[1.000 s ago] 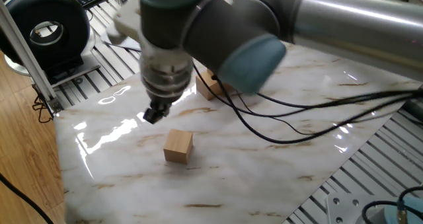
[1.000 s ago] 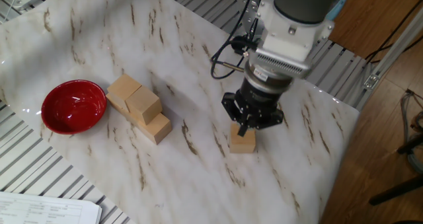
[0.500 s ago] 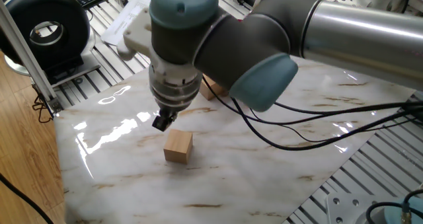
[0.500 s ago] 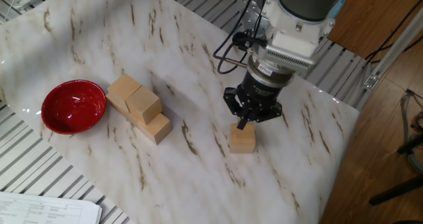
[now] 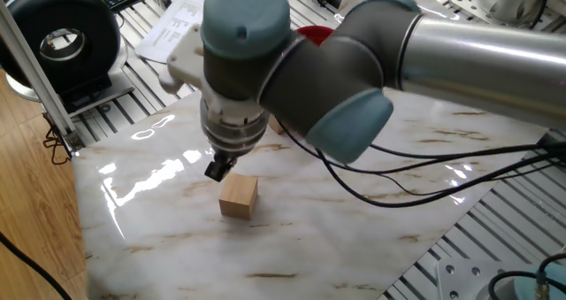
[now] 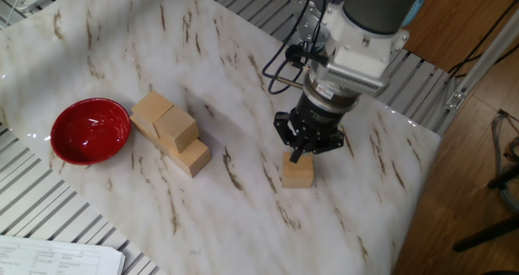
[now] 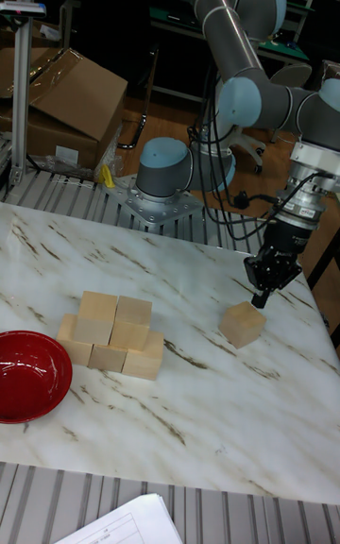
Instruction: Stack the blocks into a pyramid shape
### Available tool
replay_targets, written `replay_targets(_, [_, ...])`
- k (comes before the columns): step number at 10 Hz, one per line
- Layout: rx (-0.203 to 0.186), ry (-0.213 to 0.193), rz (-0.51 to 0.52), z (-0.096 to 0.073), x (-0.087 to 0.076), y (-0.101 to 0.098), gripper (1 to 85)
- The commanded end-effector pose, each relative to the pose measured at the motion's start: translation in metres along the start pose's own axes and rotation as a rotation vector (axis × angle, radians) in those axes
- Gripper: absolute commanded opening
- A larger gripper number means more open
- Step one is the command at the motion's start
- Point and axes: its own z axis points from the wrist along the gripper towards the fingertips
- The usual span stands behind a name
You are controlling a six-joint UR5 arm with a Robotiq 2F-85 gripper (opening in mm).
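White marbled tabletop [image 7: 189,431]: glossy red bowl [image 7: 28,376] nearest, light-tan wooden cube stack [image 7: 110,333] beside it, clear route. Lone tan wooden cube [image 7: 243,324] apart; black two-finger gripper [image 7: 262,297] just above, empty, opening unclear. Cardboard boxes [image 7: 61,100] behind.

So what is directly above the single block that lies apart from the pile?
The gripper hangs just above the single block, its tip over the block's top. It does not touch the block. Nothing lies on the block.

Silver-grey tubular arm [image 7: 233,29]; pale blue joint caps; black cables; small black end effector [image 6: 302,148]
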Motion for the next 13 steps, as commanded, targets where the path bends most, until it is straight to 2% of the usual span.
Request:
replay_targets(1, [0.003,-0.023,0.015,0.017,-0.001,0.007,1.0])
replay_targets(3, [0.004,-0.026,0.013,0.02,-0.001,0.008,1.0])
replay_targets(7, [0.018,-0.006,-0.006,0.02,0.004,0.004,1.0])
replay_targets(10, [0.025,0.026,-0.033,0.019,0.013,0.002,1.0])
replay_targets(13, [0.022,0.085,-0.042,0.019,0.028,0.002,1.0])
